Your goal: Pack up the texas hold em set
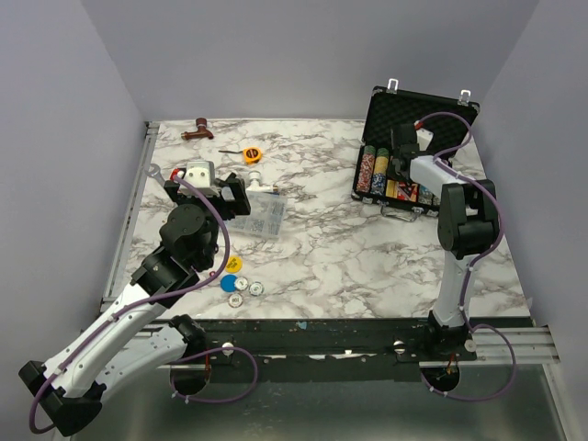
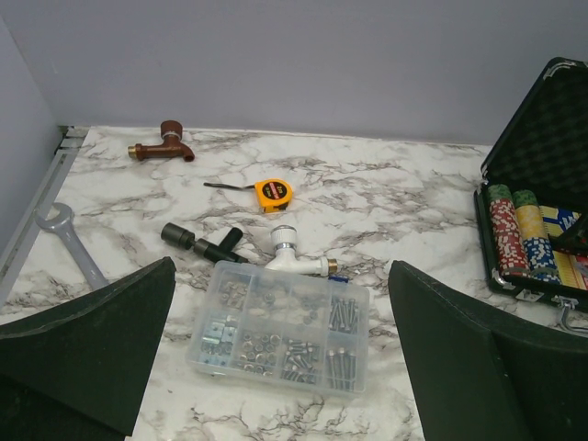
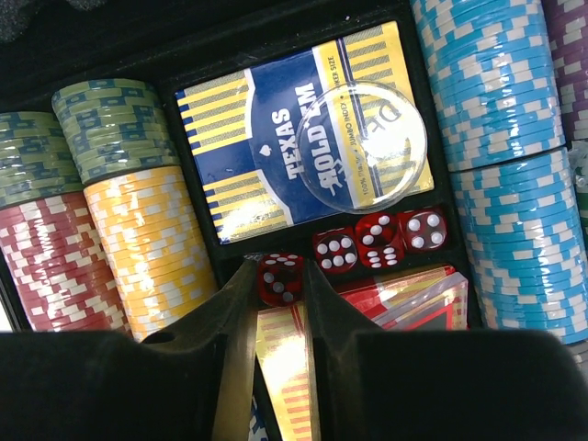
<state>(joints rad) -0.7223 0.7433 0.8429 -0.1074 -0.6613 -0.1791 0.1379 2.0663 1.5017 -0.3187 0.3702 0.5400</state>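
The black case (image 1: 418, 99) stands open at the back right, with rows of chips (image 1: 372, 173) inside. My right gripper (image 1: 404, 152) is down in the case. In the right wrist view it (image 3: 279, 268) is shut on a red die (image 3: 280, 283) at the left end of the dice slot, beside three more red dice (image 3: 377, 241). Above them lies a blue and yellow card box (image 3: 266, 138) with a clear disc (image 3: 367, 147) on it. Yellow (image 1: 234, 265), blue (image 1: 229, 282) and white (image 1: 254, 288) discs lie on the table. My left gripper (image 1: 241, 191) is open and empty above the clear box.
A clear compartment box (image 2: 280, 326) of small parts lies under my left gripper (image 2: 282, 266). Behind it are a white tap fitting (image 2: 294, 253), a black tap fitting, a yellow tape measure (image 2: 274, 193), a brown pipe fitting (image 2: 165, 142) and a wrench (image 2: 64, 239).
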